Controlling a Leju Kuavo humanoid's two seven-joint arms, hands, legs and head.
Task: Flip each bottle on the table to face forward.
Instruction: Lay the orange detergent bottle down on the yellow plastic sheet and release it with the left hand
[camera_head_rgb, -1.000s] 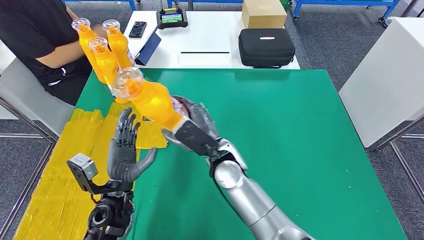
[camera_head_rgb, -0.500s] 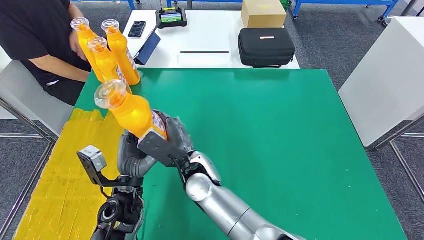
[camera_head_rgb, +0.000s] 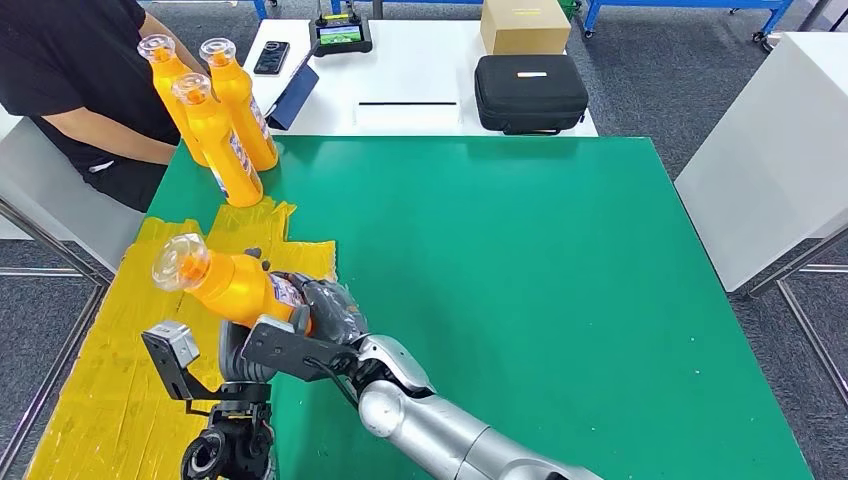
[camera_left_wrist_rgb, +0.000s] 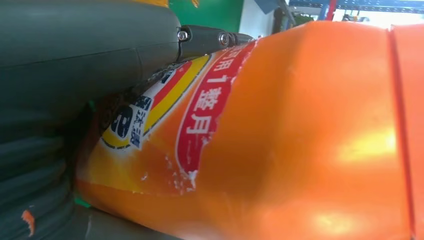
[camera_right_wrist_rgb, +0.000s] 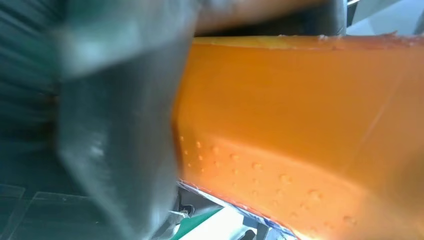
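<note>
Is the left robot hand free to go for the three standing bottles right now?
Probably not: the left robot hand sits under the tilted bottle gripped by the right robot hand; the three standing bottles stand far off.

- Right arm (camera_head_rgb: 450, 440) is stretched across toward the left; right hand (camera_head_rgb: 320, 325) is wrapped around an orange bottle (camera_head_rgb: 235, 282), held tilted.
- Left hand (camera_head_rgb: 240, 352) is pressed against the bottle from beneath, largely hidden.

The held orange bottle (camera_left_wrist_rgb: 300, 130) carries a torn label (camera_left_wrist_rgb: 165, 110). In the left wrist view a red band on it bears white print reading "用1整月", and beside it, on a yellow and white patch, stand dark blue characters too cut off to read. The labels on the three bottles (camera_head_rgb: 232, 140) at the surface's far left corner are too small to read.
</note>
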